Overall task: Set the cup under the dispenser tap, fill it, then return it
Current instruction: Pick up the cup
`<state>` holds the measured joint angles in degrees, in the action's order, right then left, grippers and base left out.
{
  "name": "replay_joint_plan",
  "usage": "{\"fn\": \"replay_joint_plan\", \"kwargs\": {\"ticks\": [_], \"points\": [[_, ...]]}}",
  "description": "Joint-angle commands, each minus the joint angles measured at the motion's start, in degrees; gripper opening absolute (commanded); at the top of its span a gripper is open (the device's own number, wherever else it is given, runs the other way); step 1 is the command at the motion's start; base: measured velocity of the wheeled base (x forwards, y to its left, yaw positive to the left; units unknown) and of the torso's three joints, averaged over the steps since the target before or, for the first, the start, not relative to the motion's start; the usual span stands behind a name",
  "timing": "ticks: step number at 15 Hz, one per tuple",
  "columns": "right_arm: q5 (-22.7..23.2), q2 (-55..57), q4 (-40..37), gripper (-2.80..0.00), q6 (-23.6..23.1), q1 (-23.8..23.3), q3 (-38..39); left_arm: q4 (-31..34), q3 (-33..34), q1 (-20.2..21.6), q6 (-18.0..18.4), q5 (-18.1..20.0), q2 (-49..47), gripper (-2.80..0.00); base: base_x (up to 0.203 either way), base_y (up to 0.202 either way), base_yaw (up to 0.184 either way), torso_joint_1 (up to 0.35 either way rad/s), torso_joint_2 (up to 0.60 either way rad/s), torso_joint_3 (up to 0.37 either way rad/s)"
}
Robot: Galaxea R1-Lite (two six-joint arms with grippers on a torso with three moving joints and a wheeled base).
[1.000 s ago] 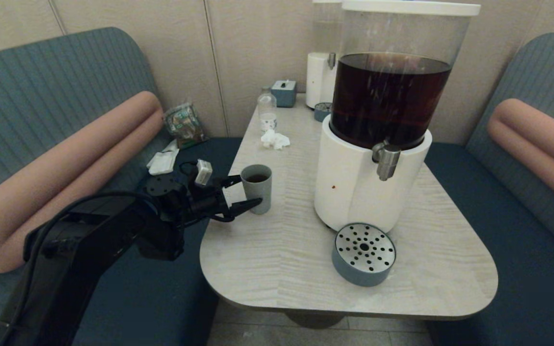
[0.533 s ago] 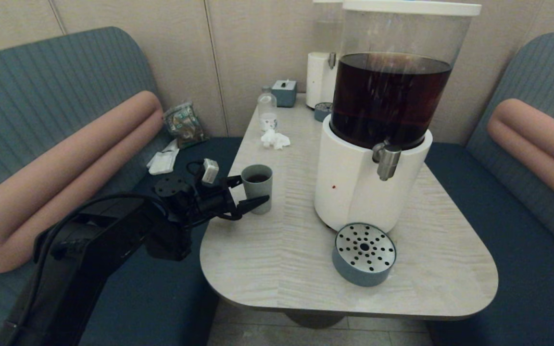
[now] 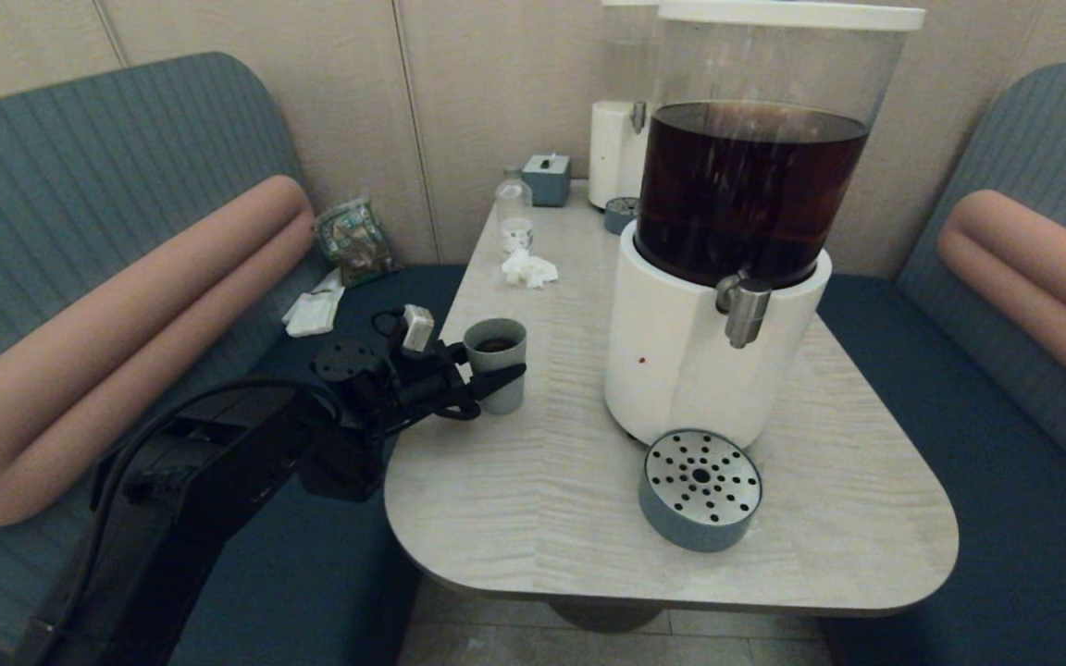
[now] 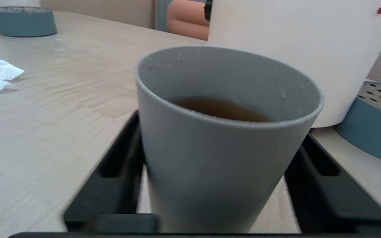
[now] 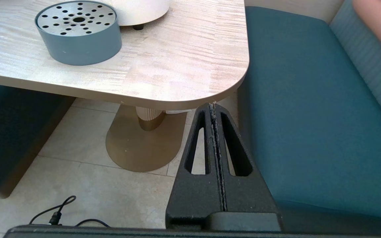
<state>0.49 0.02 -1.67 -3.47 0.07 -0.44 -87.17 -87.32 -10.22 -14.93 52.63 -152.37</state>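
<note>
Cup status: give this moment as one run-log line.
cup: on table, holds brown liquid | left gripper: open, straddling cup | right gripper: shut, parked off table

Cup (image 3: pixel 496 363) on table (image 3: pixel 542 499) – left of dispenser tap (image 3: pixel 744 310).

Left hand (image 3: pixel 489 373) has slid forward around the cup (image 3: pixel 496 363), apparently ungripped.

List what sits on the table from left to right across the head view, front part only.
Left hand at the table's left edge, its fingers either side of the cup → white dispenser base → round perforated tray → dispenser tap.
</note>
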Motion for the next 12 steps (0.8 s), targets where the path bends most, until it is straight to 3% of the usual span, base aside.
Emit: {"fn": "replay_joint_plan", "kwargs": {"ticks": [1, 7, 12], "points": [[0.04, -0.11, 0.00, -2.80, -0.04, 0.01, 0.00, -0.49, 0.33, -0.24, -0.09, -0.08, -0.01, -2.80, 0.000, 0.000, 0.000, 0.000, 0.00, 0.000], [0.04, -0.15, 0.00, -2.80, -0.04, 0.01, 0.00, -0.49, 2.11, -0.50, -0.10, -0.85, 1.92, -2.80, 0.000, 0.000, 0.000, 0.000, 0.00, 0.000], [0.04, -0.18, 0.00, -2.80, -0.04, 0.01, 0.00, -0.49, 10.08, -0.51, 0.30, -0.93, 7.99, -2.80, 0.000, 0.000, 0.000, 0.000, 0.00, 0.000]]}}
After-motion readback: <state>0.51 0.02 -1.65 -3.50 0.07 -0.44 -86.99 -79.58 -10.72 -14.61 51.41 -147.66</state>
